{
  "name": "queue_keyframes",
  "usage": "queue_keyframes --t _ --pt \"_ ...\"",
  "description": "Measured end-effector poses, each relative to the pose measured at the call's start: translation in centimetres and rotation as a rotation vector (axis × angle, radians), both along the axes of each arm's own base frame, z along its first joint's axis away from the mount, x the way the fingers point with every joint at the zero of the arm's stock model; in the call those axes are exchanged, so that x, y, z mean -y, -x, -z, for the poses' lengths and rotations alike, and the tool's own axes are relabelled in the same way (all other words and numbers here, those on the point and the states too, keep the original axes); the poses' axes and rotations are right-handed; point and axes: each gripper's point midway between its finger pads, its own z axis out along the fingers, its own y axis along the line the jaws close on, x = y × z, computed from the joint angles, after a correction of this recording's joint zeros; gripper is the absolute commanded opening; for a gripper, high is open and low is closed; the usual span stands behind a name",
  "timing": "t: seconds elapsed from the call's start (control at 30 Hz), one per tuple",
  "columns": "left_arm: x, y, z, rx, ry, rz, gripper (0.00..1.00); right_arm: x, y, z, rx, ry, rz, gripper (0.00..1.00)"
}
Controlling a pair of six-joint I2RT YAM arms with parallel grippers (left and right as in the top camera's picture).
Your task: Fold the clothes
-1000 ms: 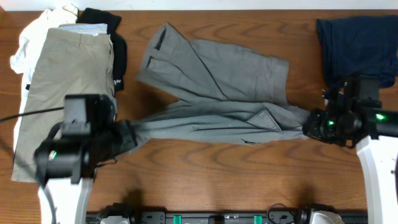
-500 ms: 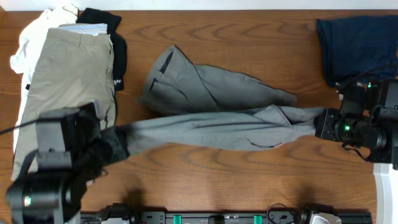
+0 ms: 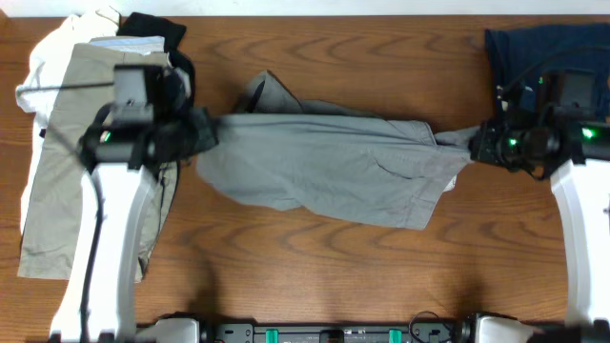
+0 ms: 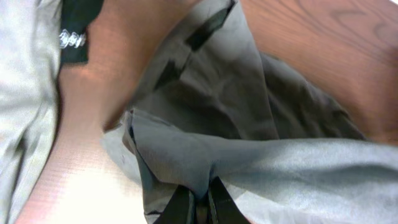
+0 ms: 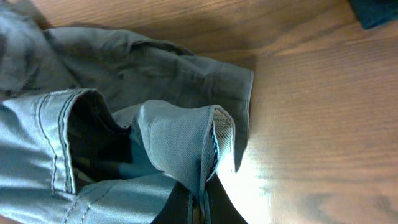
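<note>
Moved since earlier: both arms have swung from the near side of the table [image 3: 381,276] toward its far side, carrying the held edge of the grey shorts [image 3: 324,167] up over the half that lay behind it; the left arm now reaches across the khaki shorts [image 3: 57,171]
Left gripper [image 3: 205,135]: pinched tight on a bunched fold at the left end of the grey cloth; its wrist view shows the fingertips [image 4: 180,205] closed with fabric between them
Right gripper [image 3: 474,145]: clamped on the stitched, doubled edge at the right end, seen up close in its wrist view
Where the grey shorts are: mid-table, strung between the two grippers, with the khaki shorts to the left and the navy piece [image 3: 543,57] at the far right; the lower part drapes onto the wood
Long axis: runs left to right, gripper to gripper; the slit pocket [image 3: 255,92] sits toward the left end, so the waist likely points left and the hems right
Handling: soft, light and limp; it sags between the grips and will not hold a shape alone; not fragile
Where to hold: the thick seams, waistband and hem corners, kept taut so the layers land flat
</note>
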Motion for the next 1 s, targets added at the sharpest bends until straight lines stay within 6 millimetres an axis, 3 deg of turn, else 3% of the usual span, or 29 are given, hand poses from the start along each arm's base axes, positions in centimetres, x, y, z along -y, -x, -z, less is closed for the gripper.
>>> queue_keyframes --t 0.27,0.5,0.77,1.0 --pt "2.1 -7.7 5.3 0.075 -0.025 0.063 0.06 0.9 -4.3 5.6 -0.049 0.016 0.007 0.01" --pt "3.9 -12.1 7.8 0.175 -0.041 0.090 0.06 1.9 -8.2 9.6 -0.020 0.045 0.016 0.01" --pt "4.5 -14.3 9.9 0.215 -0.042 0.101 0.07 2.3 -10.6 14.5 -0.025 0.048 0.018 0.01" --pt "4.6 -15.4 11.3 0.230 -0.042 0.101 0.07 2.6 -12.6 14.5 0.050 0.057 0.021 0.01"
